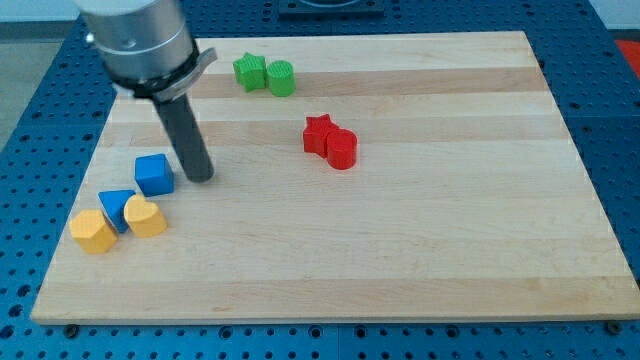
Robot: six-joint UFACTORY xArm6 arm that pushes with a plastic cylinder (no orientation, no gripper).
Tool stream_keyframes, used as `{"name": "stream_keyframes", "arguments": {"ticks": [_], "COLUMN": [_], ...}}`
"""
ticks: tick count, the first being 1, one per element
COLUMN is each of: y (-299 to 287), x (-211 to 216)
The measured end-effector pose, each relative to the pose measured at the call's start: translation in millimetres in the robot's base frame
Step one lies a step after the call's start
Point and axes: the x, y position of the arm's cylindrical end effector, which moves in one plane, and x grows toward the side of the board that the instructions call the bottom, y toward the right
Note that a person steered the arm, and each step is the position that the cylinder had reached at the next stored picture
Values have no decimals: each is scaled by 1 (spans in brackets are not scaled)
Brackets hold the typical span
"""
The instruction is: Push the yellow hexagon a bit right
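Table (400, 260): pale wooden board with lengthwise grain bands, lying on a blue perforated base (30, 120)
Rod (186, 135): straight, dark, descending from a grey cylindrical mount at the view's top left, leaning slightly toward the view's right as it goes down
My tip (201, 178): on the table surface, just to the view's right of the blue cube, a narrow gap between them; touching no block
Tool: none fitted, only the bare rod, so no released or clenched state to record
Yellow hexagon (92, 232): task item; near the table's lower-left corner, leftmost of all blocks, close against the blue triangle on its right; well down and to the left of my tip
Blue triangle (117, 207): wedged between the two yellow blocks, contact with each appears likely
Yellow rounded block (146, 216): shape not clear, one side curved; just right of the blue triangle, below the blue cube
Blue cube (154, 174): above the yellow and blue cluster, apart from it
Green star (250, 71): near the table's top edge, touching the green cylinder
Green cylinder (281, 78): right of the green star
Red star (320, 135): mid-table, touching the red cylinder
Red cylinder (341, 149): lower right of the red star
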Motion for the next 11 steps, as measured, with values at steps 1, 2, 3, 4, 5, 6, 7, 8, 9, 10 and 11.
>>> {"name": "stream_keyframes", "arguments": {"ticks": [1, 2, 3, 4, 5, 6, 7, 8, 9, 10, 11], "y": [-13, -85, -145, -147, -147, -146, -128, -94, -63, -62, -92], "x": [-36, -42, -9, 16, 60, 89, 91, 91, 87, 69, 46]}}
